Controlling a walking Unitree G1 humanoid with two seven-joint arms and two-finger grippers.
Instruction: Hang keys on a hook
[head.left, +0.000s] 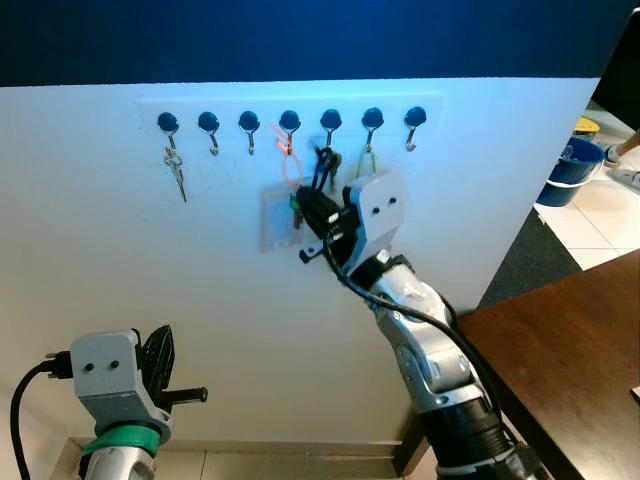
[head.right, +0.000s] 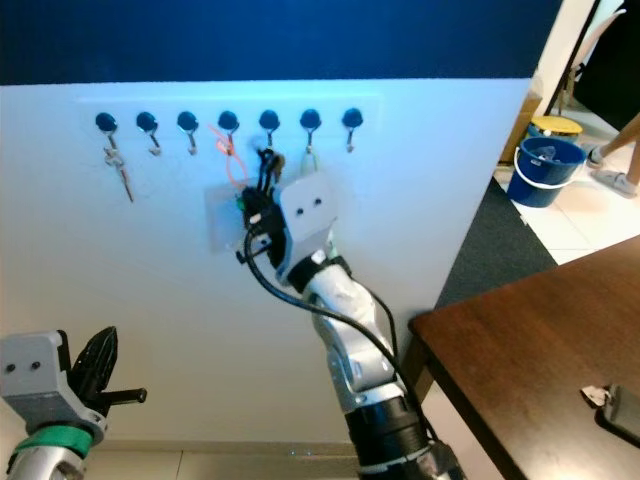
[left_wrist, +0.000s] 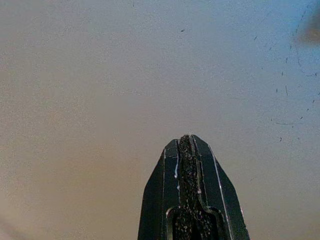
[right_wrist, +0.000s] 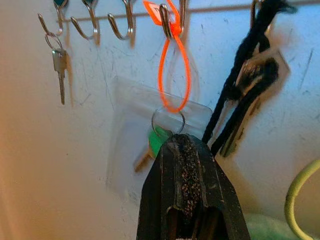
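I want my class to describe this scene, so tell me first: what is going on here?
The robot's right pincer is raised to a row of hooks on a white wall. It is shut at the metal ring of a key set that hangs by an orange loop from the fourth hook from the left. A single key hangs on the first hook, and a black cord bunch on the fifth. The left pincer waits low, shut.

The right gripper (right_wrist: 182, 150) covers the right part of the green key's head and the lower right of the clear pouch (right_wrist: 127, 135). At the right edge of the right wrist view, a yellow-green loop (right_wrist: 300, 197) is cut off. The black-corded tag (right_wrist: 260, 75) is blurred.
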